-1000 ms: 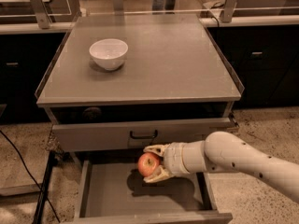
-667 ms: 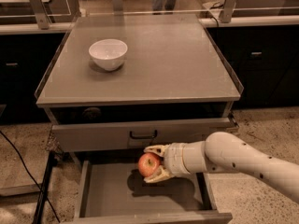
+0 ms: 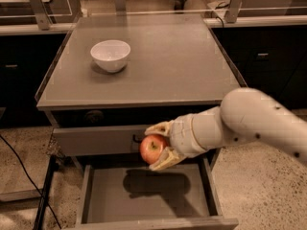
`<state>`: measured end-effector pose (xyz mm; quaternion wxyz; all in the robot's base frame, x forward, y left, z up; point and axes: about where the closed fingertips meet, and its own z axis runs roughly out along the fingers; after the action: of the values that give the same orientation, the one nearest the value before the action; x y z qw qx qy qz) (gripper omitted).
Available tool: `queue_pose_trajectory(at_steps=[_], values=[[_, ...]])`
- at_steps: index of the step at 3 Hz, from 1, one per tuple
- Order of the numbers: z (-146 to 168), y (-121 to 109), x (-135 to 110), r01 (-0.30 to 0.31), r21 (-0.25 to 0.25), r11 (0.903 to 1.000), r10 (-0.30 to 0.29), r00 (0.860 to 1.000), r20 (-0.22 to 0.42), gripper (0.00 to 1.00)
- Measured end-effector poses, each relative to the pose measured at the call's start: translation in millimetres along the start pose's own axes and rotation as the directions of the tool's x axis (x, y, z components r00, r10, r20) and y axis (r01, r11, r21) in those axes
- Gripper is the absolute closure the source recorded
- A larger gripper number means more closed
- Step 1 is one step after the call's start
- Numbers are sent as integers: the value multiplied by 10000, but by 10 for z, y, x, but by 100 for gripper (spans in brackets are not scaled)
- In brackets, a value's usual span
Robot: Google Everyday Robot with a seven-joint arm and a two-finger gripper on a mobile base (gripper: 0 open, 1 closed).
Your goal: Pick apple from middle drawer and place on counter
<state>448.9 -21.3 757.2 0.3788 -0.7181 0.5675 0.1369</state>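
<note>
My gripper (image 3: 154,148) reaches in from the right and is clamped on the apple (image 3: 152,149), one pale finger above it and one below. I hold the apple in the air over the far end of the open middle drawer (image 3: 144,200), just in front of the closed drawer front (image 3: 93,140) above it. Beyond, on the left part of the counter (image 3: 177,61), sits a white bowl (image 3: 111,55), well apart from the apple.
</note>
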Motion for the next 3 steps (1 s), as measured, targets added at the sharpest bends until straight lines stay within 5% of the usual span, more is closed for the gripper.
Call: queue_pose_trajectory(at_steps=[1, 3], values=[[-744, -350, -623, 249, 729, 9970, -164, 9933, -1146, 100], [-755, -518, -614, -19, 1134, 9936, 178, 9901, -1396, 100]])
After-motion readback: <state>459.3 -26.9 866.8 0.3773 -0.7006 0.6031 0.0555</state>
